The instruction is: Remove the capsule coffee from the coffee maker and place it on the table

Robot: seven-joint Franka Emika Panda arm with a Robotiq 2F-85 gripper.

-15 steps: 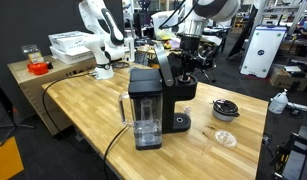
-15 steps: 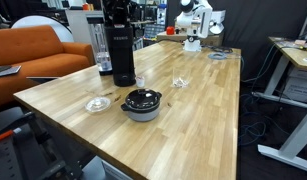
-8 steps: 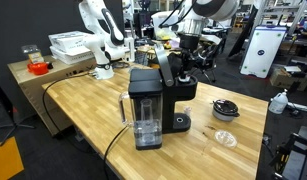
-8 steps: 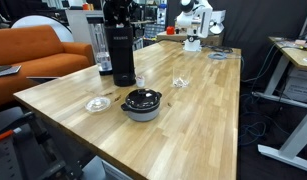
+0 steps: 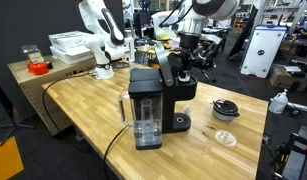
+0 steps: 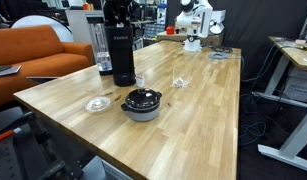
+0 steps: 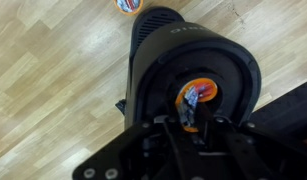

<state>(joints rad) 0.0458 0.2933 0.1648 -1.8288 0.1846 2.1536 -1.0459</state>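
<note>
**Capsule not yet out: the lift and the set-down remain**

The large light butcher-block wooden table bears the coffee maker, a pot and a few small things in both exterior views, and much of its planked top is bare.

On it stands the black boxy coffee maker with a clear water tank. Its lever-like top lid is tilted up, so the opening step looks done. The wrist view looks straight down into the machine's round brewing well.

The dark two-fingered gripper hangs directly over that well. Its fingers reach toward the capsule, but they are dark against the dark machine. Still, the jaws seem to be already pinching the capsule.

The small round capsule with an orange rim and silvery foil top sits inside the well, seated in the coffee maker. None of it is on the table.

A small round orange-rimmed thing lies on the wood at the top edge of the wrist view. It is cut off, and too little shows to name it.

By my reading, the task is in its early-middle stretch. Access is gained and the gripper is in place over the target. Drawing the capsule upward clear of the well, carrying it sideways and resting it on the wood are all left to do.
</note>
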